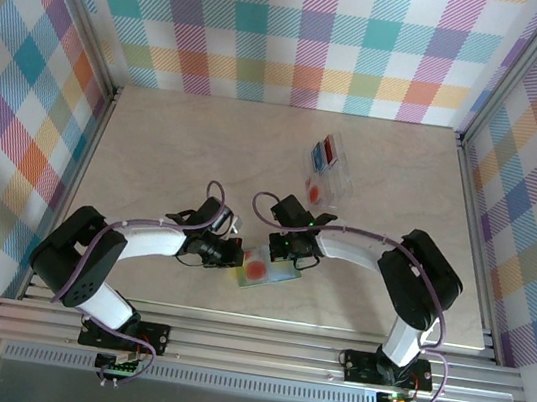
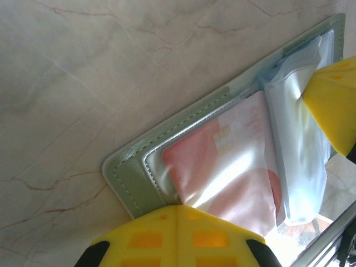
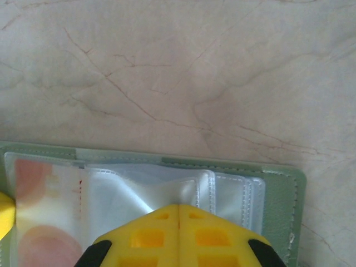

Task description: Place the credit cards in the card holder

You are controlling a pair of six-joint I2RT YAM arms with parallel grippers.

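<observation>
Card holder lies open and flat toward the table's near edge, pale card in a clear pocket. Left gripper clenched at its green border. Right gripper clenched over the pockets. Bare tabletop beyond; clear rack well apart.

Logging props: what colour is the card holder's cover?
Sage green card holder, clearest in the left wrist view.
</observation>
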